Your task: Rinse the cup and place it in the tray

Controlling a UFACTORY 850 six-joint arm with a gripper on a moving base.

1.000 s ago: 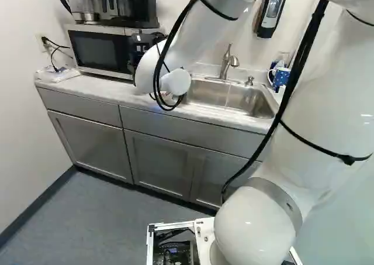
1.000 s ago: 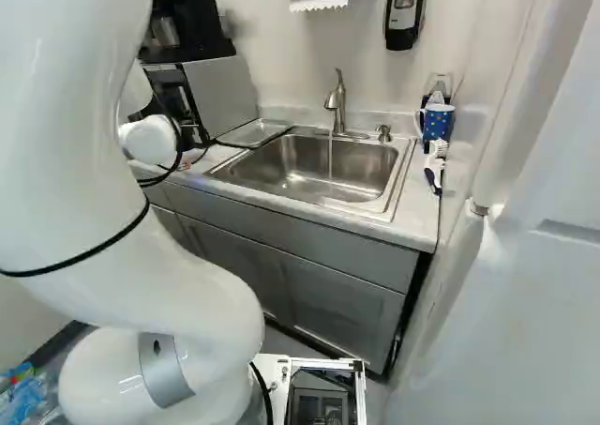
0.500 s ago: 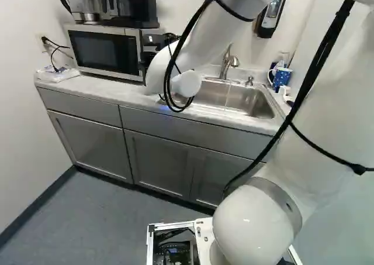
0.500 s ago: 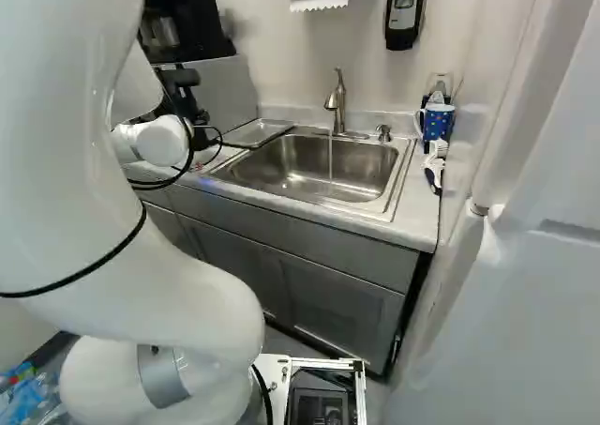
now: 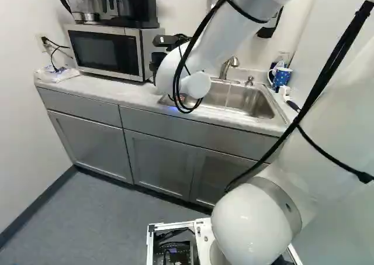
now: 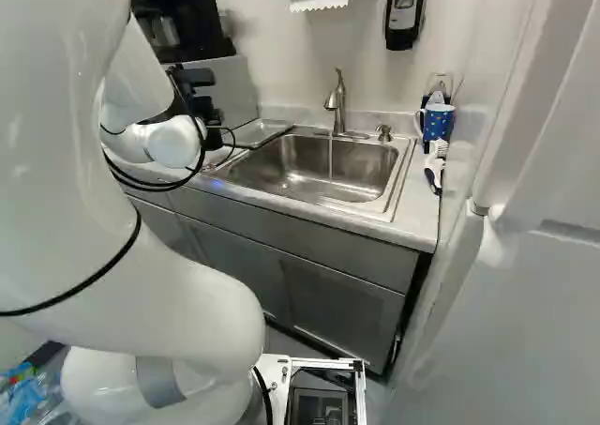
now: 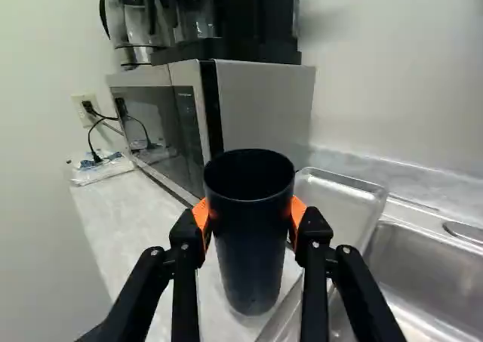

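Observation:
In the right base view my gripper (image 6: 195, 92) shows only as black parts beyond the white wrist, left of the tray (image 6: 261, 133). Seen from the wrist, the gripper (image 7: 249, 212) is shut on a dark cup (image 7: 247, 251), an orange pad pressing on each side. The cup stands upright with its open rim up, over the counter strip beside the metal tray (image 7: 339, 210); whether its base touches anything I cannot tell. A thin stream of water runs from the faucet (image 6: 336, 101) into the sink (image 6: 281, 167).
The microwave (image 7: 264, 104) is close ahead of the cup, with a coffee maker (image 7: 226, 17) on top. A blue mug (image 6: 438, 122) and a brush (image 6: 434, 167) are right of the sink. A soap dispenser (image 6: 404, 12) hangs on the wall.
The arm's wrist has moved rightward in both base views, along the counter toward the tray and sink. The base has stayed put.

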